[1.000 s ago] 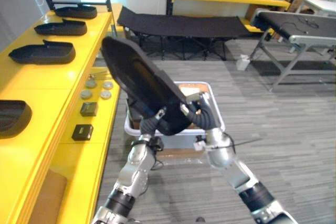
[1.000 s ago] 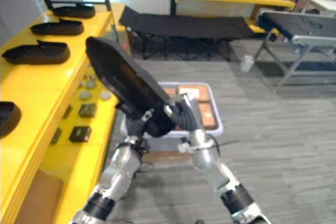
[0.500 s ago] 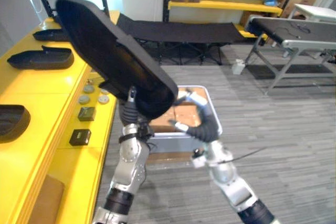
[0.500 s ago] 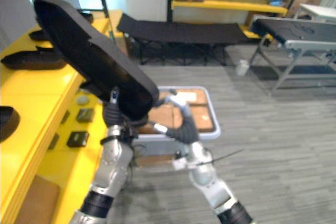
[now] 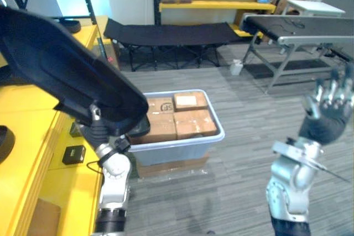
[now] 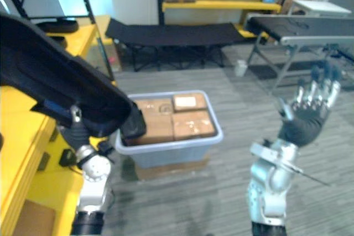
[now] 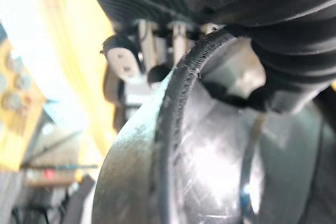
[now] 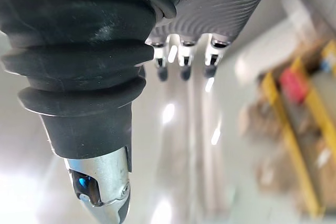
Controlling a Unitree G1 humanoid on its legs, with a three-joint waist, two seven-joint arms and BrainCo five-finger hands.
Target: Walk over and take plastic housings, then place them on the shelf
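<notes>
Plastic housing [image 5: 61, 75], long, black and tray-like, is held high and tilted above the yellow shelf [image 5: 30, 134]. The left hand [image 5: 100, 132] grips its lower end, fingers curled round the rim. To set it down well, I judge it should be levelled and lowered onto bare shelf, apart from the far housing [image 5: 67, 24]. The right hand [image 6: 310, 111] is raised well off to the right, its fingers [image 6: 316, 88] spread wide, touching nothing. A grey bin [image 5: 182, 147] of cardboard boxes [image 5: 188, 122] stands between.
</notes>
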